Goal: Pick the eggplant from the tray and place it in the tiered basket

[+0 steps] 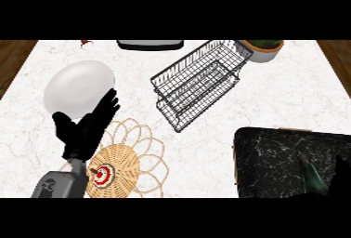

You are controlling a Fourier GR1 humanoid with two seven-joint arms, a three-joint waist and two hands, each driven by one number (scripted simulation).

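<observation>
A black marbled tray (274, 153) lies at the lower right of the counter. On its near right part a dark greenish, tapering shape (312, 173) shows, which seems to be the eggplant; most of it is lost against the dark tray. My right hand (339, 179) is a dark outline at the lower right corner, right beside that shape, and I cannot tell whether the two touch. The wire tiered basket (198, 83) lies slantwise at the upper middle, well away from the tray. My left hand (86, 128) stays open at the left, fingers up, holding nothing.
A white oval plate (77, 86) lies just beyond the left hand. A woven trivet (123, 162) with looped edges sits at the lower left. A potted plant (264, 49) stands behind the basket, and a grey-black object (151, 44) sits at the far edge.
</observation>
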